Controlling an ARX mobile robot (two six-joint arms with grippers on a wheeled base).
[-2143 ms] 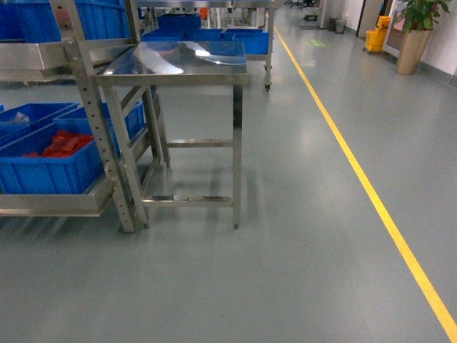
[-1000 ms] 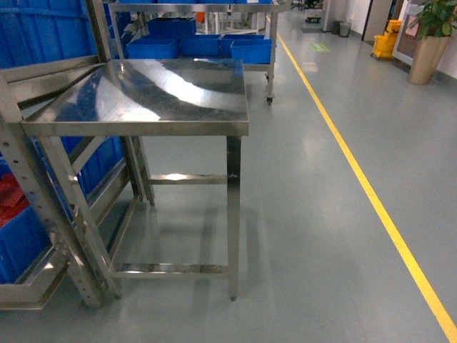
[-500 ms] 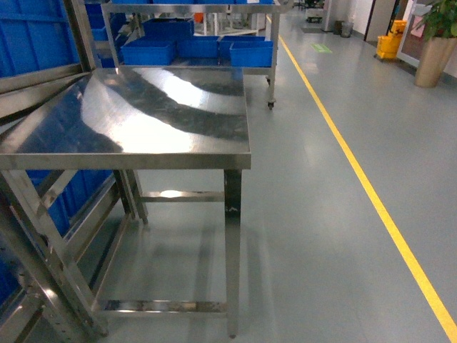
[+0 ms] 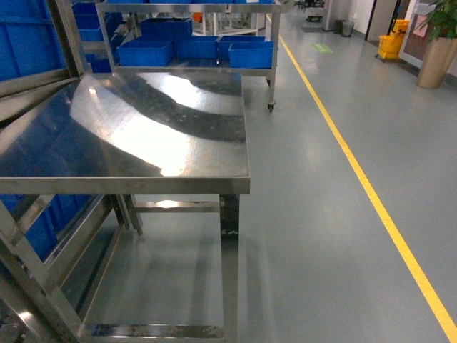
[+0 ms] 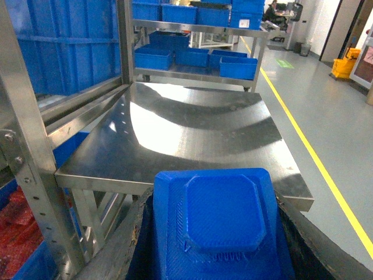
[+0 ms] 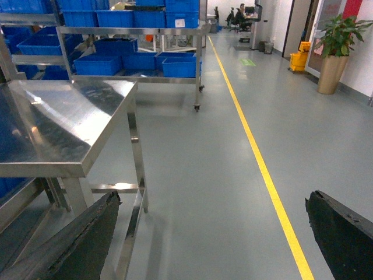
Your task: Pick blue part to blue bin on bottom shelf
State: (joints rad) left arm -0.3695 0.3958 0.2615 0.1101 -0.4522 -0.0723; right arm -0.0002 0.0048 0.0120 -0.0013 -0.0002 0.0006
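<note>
The blue part, a flat square piece with a raised octagonal boss, fills the bottom of the left wrist view. My left gripper is shut on it, with dark fingers on both sides. It hangs just before the near edge of a steel table. My right gripper stands open over bare floor, nothing between its fingers. Neither gripper shows in the head view. A blue bin holding red parts sits low in the rack at the left; I cannot tell whether it is the task's bin.
The steel table stands right ahead, against a rack post on the left. A wheeled rack with several blue bins stands behind it. A yellow floor line runs along the right. A plant pot and yellow bucket stand far right.
The head view has closed in on the steel table, which now fills the left half. The low bins with red parts have slid out of that view on the left.
</note>
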